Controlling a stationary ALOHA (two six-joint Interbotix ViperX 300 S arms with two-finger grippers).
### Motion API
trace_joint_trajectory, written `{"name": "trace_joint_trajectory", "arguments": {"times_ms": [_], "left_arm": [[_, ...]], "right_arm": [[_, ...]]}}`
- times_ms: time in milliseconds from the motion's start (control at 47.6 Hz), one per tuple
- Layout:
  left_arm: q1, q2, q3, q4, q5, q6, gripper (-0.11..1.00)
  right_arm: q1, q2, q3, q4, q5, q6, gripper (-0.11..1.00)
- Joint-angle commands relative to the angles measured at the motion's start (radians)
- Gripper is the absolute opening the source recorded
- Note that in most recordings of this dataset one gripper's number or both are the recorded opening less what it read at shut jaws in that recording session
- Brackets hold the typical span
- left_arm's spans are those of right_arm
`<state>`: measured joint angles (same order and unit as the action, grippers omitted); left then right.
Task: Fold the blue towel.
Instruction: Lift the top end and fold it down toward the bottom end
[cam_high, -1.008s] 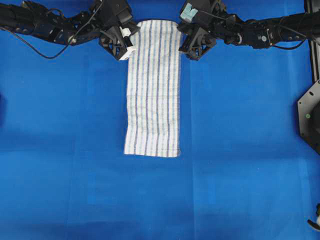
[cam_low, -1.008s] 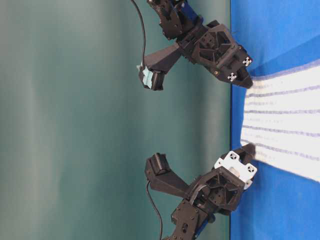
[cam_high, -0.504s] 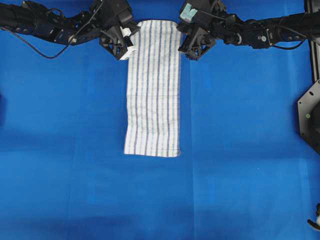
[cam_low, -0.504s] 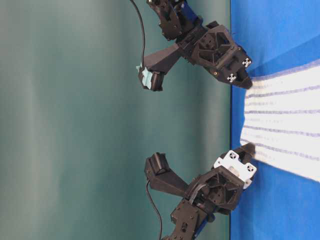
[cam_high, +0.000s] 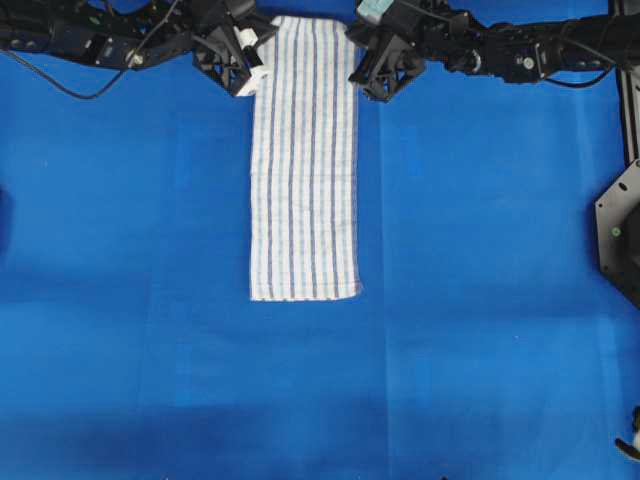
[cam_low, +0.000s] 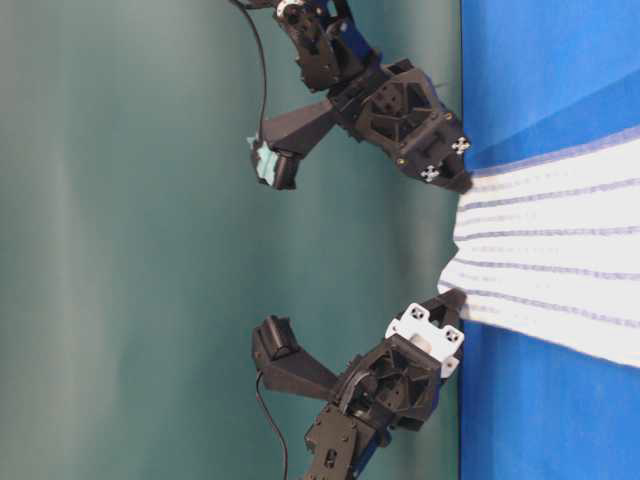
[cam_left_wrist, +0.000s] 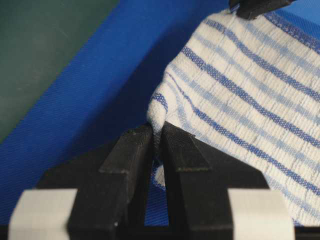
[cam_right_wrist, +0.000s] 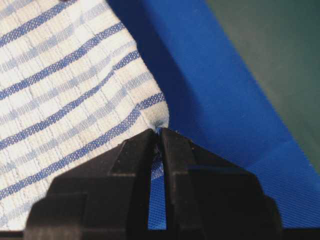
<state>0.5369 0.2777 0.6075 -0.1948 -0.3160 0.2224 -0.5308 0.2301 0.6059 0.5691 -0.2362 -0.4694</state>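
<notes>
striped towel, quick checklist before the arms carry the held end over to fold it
1. Left gripper shut on a corner of the striped towel: ok.
2. Right gripper shut on the other corner: ok.
3. Held edge lifted off the table covering: ok in the table-level view.
4. Towel lying straight and flat: ok.
5. Free end square: ok.
6. Grip depth enough to hold: cannot tell.

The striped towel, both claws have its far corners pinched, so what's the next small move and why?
Probably lift both corners a little more, then carry them toward the near edge. The left claw and right claw are each shut on a corner of the towel, which otherwise lies flat on the blue table covering.
</notes>
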Motion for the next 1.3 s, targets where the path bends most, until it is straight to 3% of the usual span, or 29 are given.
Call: {"name": "trace_joint_trajectory", "arguments": {"times_ms": [0,651,819,1071,1280], "left_arm": [[0.003,-0.037,-0.012,0.003,-0.003,0.002,0.04],[-0.008,-0.06,0.002,0.003,0.031,0.0,0.04],[-0.041,-0.101,0.014,0.005,0.034,0.002,0.04],[-0.127,-0.224,0.075,0.008,0.035,0.002,0.04],[-0.239,-0.33,0.146,0.008,0.034,0.002,0.04]], "right_arm": [[-0.002,-0.034,-0.015,0.0,0.002,-0.002,0.09],[-0.002,-0.049,-0.005,0.002,0.029,0.009,0.09],[0.014,-0.084,0.012,0.003,0.035,0.009,0.09],[0.095,-0.213,0.078,0.003,0.043,0.017,0.09],[0.218,-0.319,0.156,0.014,0.041,0.044,0.09]]}}
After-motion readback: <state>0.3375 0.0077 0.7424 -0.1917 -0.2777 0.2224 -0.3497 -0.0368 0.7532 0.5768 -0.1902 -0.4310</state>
